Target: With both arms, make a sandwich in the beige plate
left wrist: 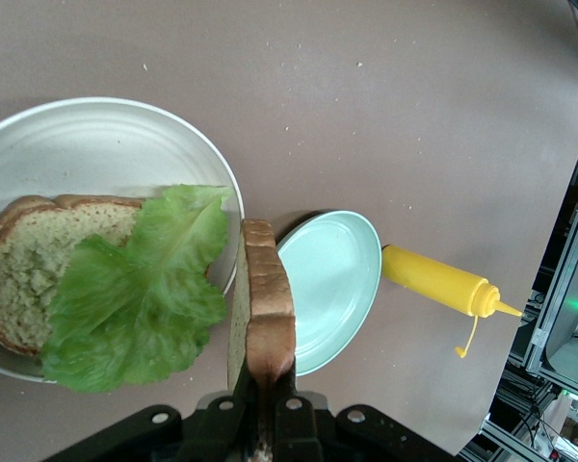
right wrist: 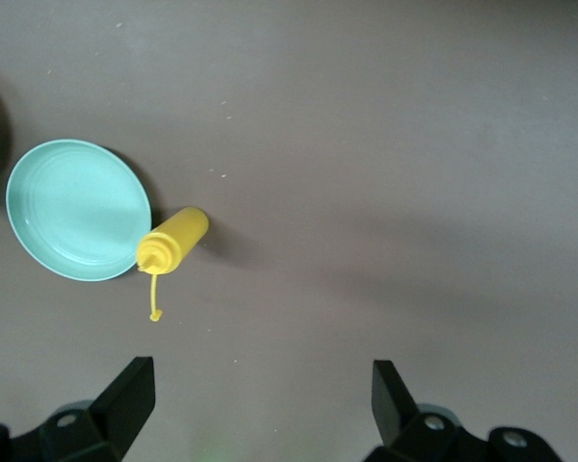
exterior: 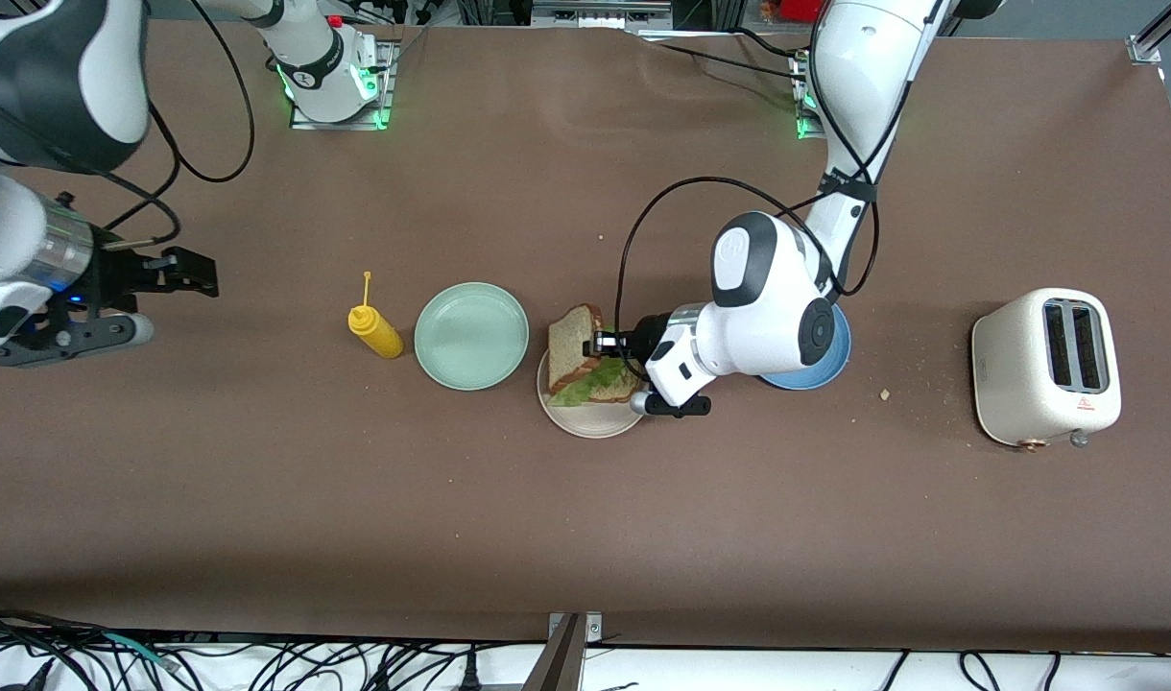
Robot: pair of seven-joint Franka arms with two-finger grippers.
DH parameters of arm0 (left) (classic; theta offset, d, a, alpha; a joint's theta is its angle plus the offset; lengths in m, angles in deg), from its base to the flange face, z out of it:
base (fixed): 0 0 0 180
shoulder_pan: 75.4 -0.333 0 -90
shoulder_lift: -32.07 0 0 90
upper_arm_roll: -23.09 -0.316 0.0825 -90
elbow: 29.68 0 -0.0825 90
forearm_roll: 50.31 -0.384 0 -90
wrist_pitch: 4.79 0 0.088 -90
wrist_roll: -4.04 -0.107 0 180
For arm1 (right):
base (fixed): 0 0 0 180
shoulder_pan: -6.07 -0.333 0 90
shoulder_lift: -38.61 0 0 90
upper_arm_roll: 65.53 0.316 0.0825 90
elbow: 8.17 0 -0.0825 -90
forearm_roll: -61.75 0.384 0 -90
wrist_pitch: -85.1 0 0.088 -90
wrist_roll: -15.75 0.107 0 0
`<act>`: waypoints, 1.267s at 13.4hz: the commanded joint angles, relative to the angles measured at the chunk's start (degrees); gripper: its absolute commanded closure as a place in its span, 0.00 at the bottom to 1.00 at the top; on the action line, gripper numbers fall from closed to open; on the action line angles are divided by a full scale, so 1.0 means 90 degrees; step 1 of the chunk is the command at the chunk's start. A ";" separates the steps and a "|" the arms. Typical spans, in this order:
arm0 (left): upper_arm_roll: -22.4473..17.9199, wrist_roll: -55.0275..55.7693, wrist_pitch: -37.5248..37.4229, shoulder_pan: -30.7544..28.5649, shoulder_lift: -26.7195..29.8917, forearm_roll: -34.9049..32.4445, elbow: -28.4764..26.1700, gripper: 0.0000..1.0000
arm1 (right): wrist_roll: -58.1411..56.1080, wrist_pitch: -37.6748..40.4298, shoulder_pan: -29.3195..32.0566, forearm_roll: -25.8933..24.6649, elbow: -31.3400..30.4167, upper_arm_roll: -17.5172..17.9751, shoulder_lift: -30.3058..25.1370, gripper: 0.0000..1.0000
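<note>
The beige plate (exterior: 585,418) holds a bread slice (exterior: 616,388) with a green lettuce leaf (exterior: 590,384) on it; both also show in the left wrist view, the slice (left wrist: 29,265) under the leaf (left wrist: 140,289), on the plate (left wrist: 96,135). My left gripper (exterior: 605,343) is shut on a second bread slice (exterior: 572,344), held on edge over the plate's rim; in the left wrist view this slice (left wrist: 268,308) stands upright between the jaws of the gripper (left wrist: 270,395). My right gripper (exterior: 197,274) is open and empty, moving above the table at the right arm's end.
A mint green plate (exterior: 471,335) lies beside the beige plate, with a yellow squeeze bottle (exterior: 374,329) beside it. A blue plate (exterior: 825,369) lies under the left arm. A cream toaster (exterior: 1046,367) stands toward the left arm's end. Crumbs lie near it.
</note>
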 commanded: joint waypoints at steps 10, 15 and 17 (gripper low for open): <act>-0.0103 -0.0020 0.0333 0.0084 -0.0492 0.0243 0.0148 0.97 | 0.0900 -0.0782 0.4109 -0.1473 -0.1976 0.4377 -0.2382 0.00; -0.0103 -0.0070 0.0333 0.0045 -0.0687 0.0204 0.0139 0.28 | 0.0890 -0.0831 0.4473 -0.1777 -0.2185 0.4389 -0.2405 0.00; -0.0112 -0.0070 0.0333 0.0045 -0.0716 0.0175 0.0109 0.26 | 0.0919 -0.0802 0.4454 -0.1787 -0.2175 0.4369 -0.2414 0.00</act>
